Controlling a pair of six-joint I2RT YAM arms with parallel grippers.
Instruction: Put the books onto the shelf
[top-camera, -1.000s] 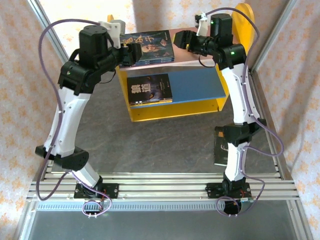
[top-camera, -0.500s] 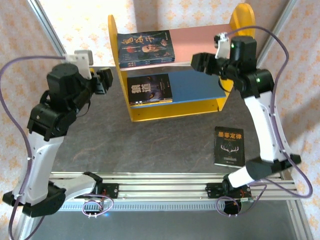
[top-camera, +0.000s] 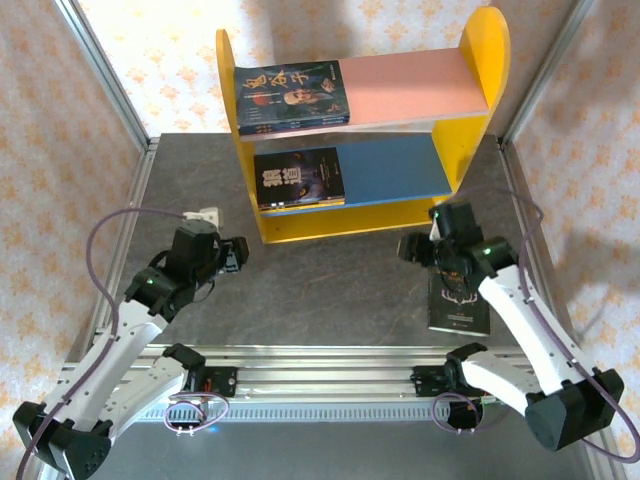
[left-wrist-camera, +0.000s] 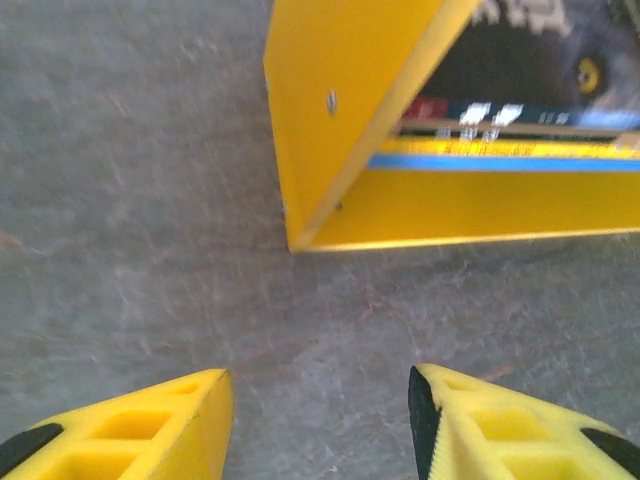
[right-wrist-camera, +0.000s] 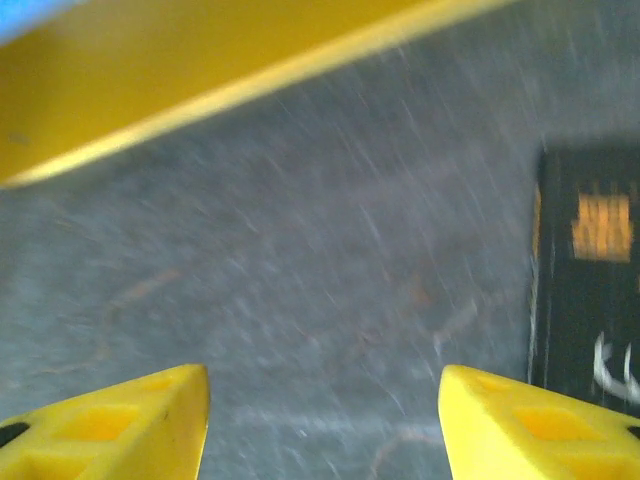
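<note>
Here left end effector (left-wrist-camera: 318, 400) and right end effector (right-wrist-camera: 322, 400) gape empty; black book (top-camera: 455, 310) looks antlered, perhaps.

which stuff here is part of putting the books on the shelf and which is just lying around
Job:
- shelf
- upper books, on its pink board
- lower books, on its blue board
- loose book, on the table, front right

Not the job:
- rails
- purple cables
</note>
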